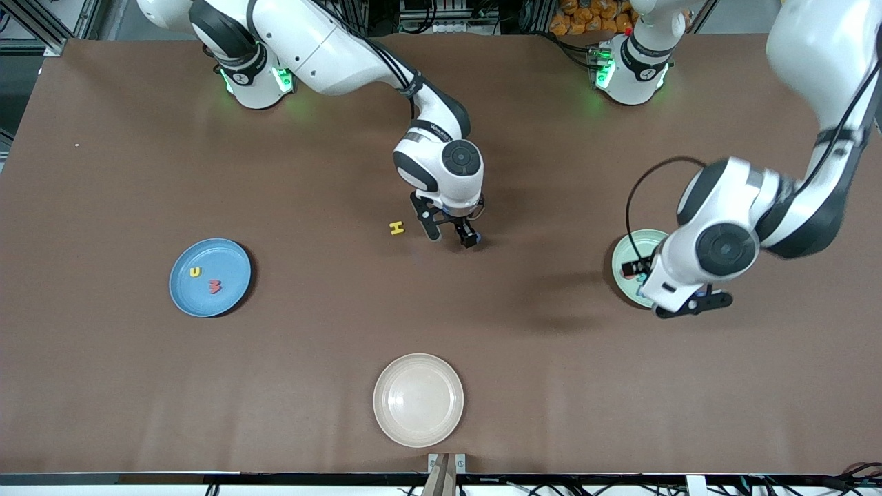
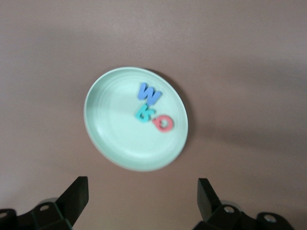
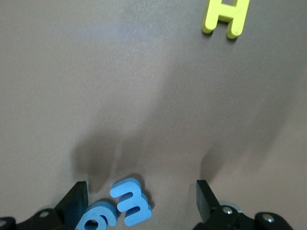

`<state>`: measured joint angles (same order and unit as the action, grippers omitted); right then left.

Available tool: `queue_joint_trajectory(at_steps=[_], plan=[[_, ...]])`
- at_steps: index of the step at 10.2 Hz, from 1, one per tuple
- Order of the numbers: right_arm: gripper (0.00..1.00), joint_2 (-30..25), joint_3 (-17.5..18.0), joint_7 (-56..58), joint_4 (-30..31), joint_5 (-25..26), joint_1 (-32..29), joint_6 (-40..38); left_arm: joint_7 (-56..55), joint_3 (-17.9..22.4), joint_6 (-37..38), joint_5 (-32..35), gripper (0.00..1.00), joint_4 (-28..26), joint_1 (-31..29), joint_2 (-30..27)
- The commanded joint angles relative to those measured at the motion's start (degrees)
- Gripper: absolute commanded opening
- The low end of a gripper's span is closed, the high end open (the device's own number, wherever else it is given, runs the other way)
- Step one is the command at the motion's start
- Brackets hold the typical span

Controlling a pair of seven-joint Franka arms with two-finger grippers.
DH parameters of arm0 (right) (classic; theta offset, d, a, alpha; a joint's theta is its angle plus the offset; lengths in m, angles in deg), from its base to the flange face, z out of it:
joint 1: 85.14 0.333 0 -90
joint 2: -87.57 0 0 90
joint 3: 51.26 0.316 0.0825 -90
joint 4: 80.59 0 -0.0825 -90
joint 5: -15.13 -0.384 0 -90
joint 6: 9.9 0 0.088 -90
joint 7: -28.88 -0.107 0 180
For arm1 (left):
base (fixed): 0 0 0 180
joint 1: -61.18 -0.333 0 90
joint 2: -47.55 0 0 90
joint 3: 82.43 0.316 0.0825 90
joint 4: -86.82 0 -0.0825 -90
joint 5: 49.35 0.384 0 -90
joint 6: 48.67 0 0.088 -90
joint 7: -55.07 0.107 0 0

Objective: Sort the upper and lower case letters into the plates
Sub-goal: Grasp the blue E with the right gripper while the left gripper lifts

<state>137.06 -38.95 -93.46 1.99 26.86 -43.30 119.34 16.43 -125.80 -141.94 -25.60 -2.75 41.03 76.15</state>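
Observation:
On the blue plate [image 1: 231, 258], toward the right arm's end of the table, lie a yellow letter [image 1: 196, 271] and a red letter [image 1: 215, 286]. The mint green plate [image 1: 637, 249] [image 2: 115, 132] holds a blue W [image 2: 149, 95], a teal letter [image 2: 145, 114] and a red letter [image 2: 163, 123]. My left gripper [image 1: 692, 305] [image 2: 141, 201] hangs open and empty over that plate's near rim. My right gripper [image 1: 451, 234] [image 3: 141, 206] stands open low over two blue letters, one [image 3: 134, 201] between its fingers, the other [image 3: 98, 218] by one finger. A yellow H [image 1: 396, 228] [image 3: 226, 17] lies beside it.
A cream plate [image 1: 418, 399] sits empty near the table's front edge, in the middle. The left arm's wrist covers part of the mint green plate in the front view.

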Motion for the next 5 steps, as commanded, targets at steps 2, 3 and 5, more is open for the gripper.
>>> queue_joint_trajectory(at_steps=[2, 3, 5], plan=[[1.0, 2.01, -0.62, -0.01, -2.25, 2.49, 0.61, -0.39, 0.41, 0.05, 7.3, -6.6, 1.0, 0.8, -1.91, -10.55], [1.0, 2.01, -0.62, 1.21, -2.16, 2.5, 0.43, -0.39, 0.59, -0.04, 8.44, -6.69, 1.0, 0.89, -1.92, -12.5], [1.0, 2.01, -0.53, 4.12, -1.9, 2.15, 0.34, -0.74, 0.5, 0.04, 9.67, -7.31, 1.0, 0.8, -1.92, -13.66]])
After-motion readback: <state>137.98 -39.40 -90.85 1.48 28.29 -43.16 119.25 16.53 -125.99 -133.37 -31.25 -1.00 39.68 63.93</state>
